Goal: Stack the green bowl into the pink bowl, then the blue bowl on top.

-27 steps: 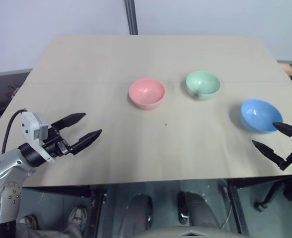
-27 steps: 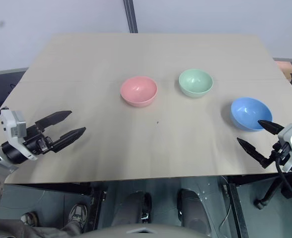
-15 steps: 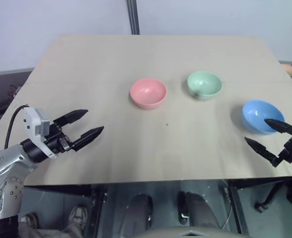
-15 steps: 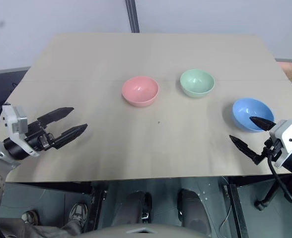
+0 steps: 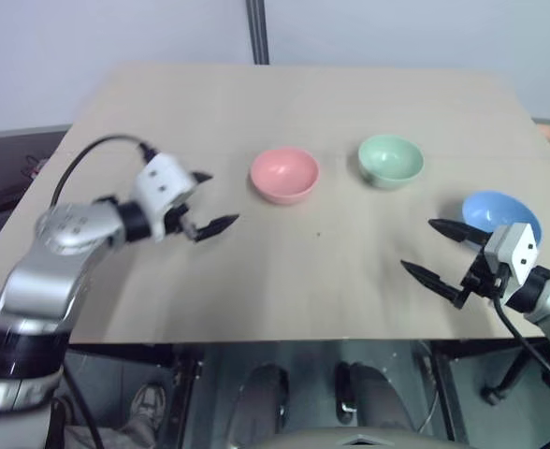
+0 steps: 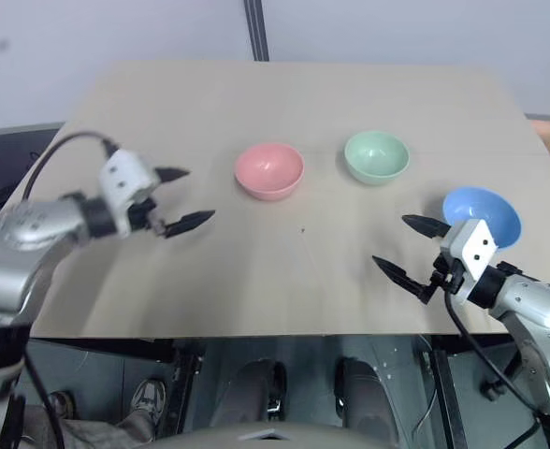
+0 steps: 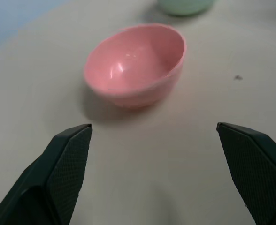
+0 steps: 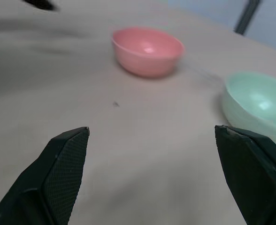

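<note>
Both arms have swung inward over the desk (image 5: 369, 281) since a sec ago: left claw (image 5: 205, 200), jaws wide, now aims at the pink bowl (image 5: 284, 174) just beside it; right claw (image 5: 445, 254), also wide and empty, sits w/ the blue bowl (image 5: 501, 212) behind it. Green bowl (image 5: 390, 160) untouched, so stacking hasn't begun.

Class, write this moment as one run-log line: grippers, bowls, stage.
left gripper: open, empty | right gripper: open, empty | pink bowl, green bowl, blue bowl: apart on table | stage: nothing stacked
</note>
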